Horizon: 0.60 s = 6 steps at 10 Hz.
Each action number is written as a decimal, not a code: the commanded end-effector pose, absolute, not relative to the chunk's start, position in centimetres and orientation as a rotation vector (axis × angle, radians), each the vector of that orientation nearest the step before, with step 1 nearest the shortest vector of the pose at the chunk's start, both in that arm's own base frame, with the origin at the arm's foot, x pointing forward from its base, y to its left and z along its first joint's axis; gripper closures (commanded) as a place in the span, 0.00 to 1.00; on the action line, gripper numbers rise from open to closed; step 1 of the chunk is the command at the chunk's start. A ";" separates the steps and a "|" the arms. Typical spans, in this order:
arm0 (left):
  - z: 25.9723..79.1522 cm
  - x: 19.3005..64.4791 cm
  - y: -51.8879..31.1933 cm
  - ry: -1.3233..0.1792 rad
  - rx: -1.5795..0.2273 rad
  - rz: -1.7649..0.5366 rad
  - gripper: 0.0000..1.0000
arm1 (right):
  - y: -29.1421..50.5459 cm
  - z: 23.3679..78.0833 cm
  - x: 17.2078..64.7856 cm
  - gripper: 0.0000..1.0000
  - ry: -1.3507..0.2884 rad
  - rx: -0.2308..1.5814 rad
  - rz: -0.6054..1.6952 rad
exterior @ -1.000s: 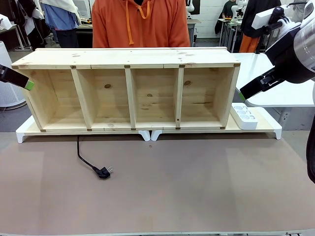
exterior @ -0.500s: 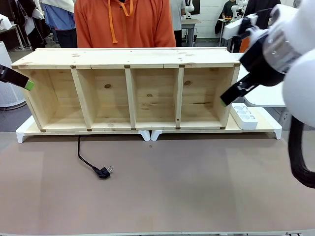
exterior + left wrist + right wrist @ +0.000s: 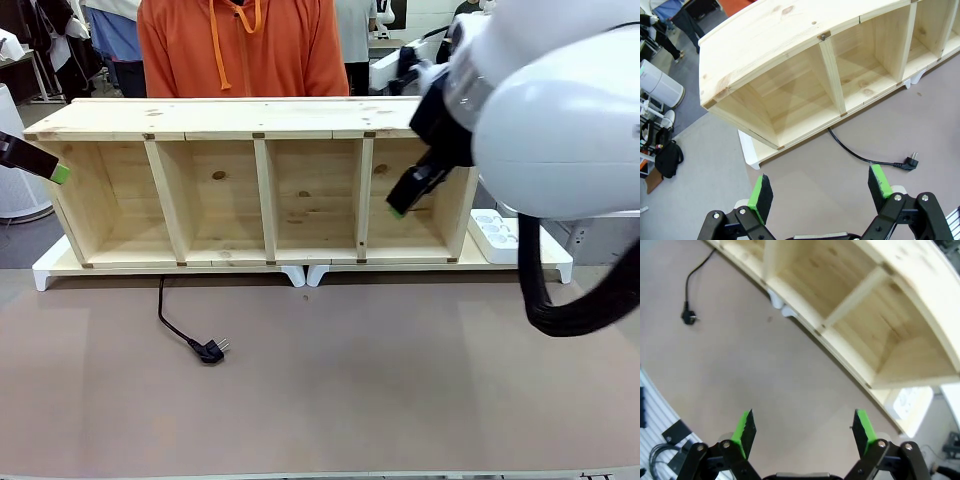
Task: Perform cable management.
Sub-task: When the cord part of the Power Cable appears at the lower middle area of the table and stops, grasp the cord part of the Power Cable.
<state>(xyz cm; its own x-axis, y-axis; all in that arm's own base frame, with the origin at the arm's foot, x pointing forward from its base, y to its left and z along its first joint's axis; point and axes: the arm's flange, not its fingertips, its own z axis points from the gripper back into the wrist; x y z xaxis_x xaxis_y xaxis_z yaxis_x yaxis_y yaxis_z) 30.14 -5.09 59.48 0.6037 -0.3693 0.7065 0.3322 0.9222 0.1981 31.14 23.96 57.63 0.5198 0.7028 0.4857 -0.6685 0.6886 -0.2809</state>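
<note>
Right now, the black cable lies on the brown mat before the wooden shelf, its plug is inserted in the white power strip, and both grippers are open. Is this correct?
The plug is not inserted: it lies loose on the mat, far from the power strip, as the front view shows. The cable does lie before the shelf, and the left gripper and right gripper are open.

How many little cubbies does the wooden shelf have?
4, side by side in the wooden shelf: the far-left cubby, the second cubby, the third cubby and the far-right cubby. None seems hidden.
</note>
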 end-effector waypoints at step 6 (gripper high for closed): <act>59.5 30.3 -5.1 -0.834 0.046 -0.405 0.00 | 35.9 54.2 36.8 0.00 -0.502 0.011 1.069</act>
<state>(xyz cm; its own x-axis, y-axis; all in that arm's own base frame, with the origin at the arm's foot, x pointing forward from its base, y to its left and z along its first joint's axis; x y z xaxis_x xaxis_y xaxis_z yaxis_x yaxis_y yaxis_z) 30.16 -5.09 59.46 0.6039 -0.3692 0.7064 0.3325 0.9222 0.1976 35.88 34.92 54.09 0.4137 0.8189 0.3979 -0.8171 0.5267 -0.2344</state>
